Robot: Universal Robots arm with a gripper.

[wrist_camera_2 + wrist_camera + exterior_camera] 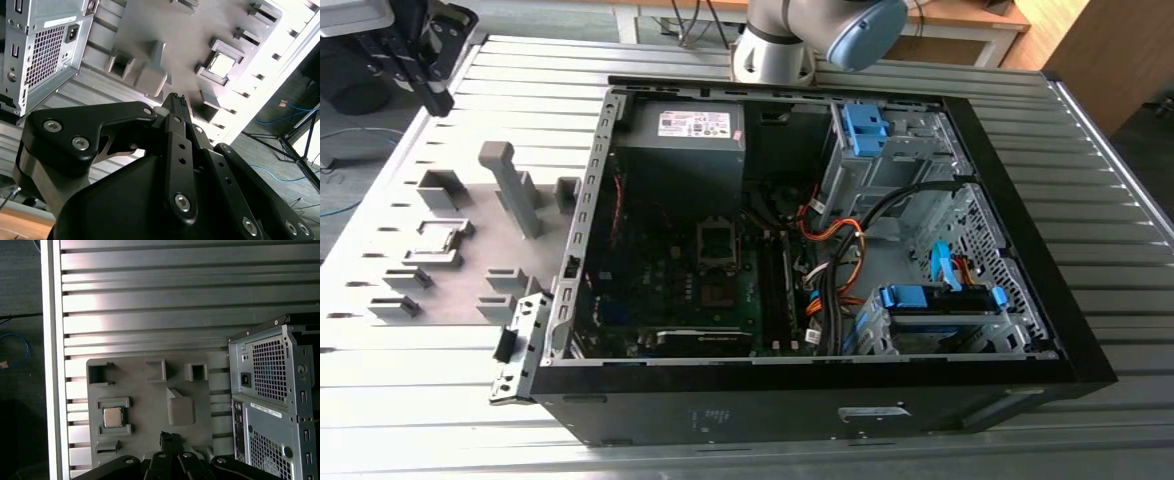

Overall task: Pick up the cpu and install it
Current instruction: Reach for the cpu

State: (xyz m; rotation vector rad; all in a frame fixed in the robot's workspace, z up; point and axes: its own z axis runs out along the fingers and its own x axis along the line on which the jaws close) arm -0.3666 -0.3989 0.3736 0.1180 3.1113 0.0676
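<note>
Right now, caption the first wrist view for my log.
End effector above grey holder plate carrying the cpu; computer case alongside.

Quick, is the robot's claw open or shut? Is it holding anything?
Gripper: shut, holding nothing. The cpu sits in the grey holder.

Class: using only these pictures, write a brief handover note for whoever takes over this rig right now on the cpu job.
Gripper: shut, holding nothing, raised near the grey holder plate, apart from the cpu.
Cpu: lying flat in its holder on that plate, outside the computer case, towards the exterior view's left.
Done: nothing that shows; the cpu is not picked up.
Left: both the pick-up and the install on the motherboard inside the open case.
</note>
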